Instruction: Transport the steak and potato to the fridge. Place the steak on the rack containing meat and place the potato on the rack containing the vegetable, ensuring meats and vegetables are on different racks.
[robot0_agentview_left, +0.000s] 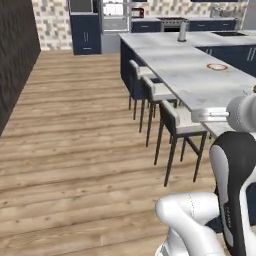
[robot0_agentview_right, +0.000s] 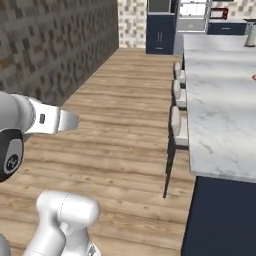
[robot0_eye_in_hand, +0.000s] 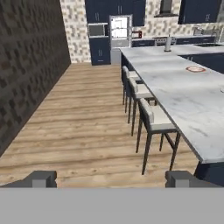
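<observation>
My gripper is open, its two dark fingertips far apart with nothing between them. It hangs in the air over the wooden floor, to the left of the island counter, and points down the room. The fridge stands at the far wall among dark blue cabinets, its pale front showing in the left base view and the right base view too. A small round reddish item lies far along the counter; I cannot tell if it is the steak. The potato is out of view.
Three stools line the counter's left side. A dark brick wall runs along the left. Between wall and stools a wide strip of wooden floor leads to the fridge. A grey upright item stands at the counter's far end.
</observation>
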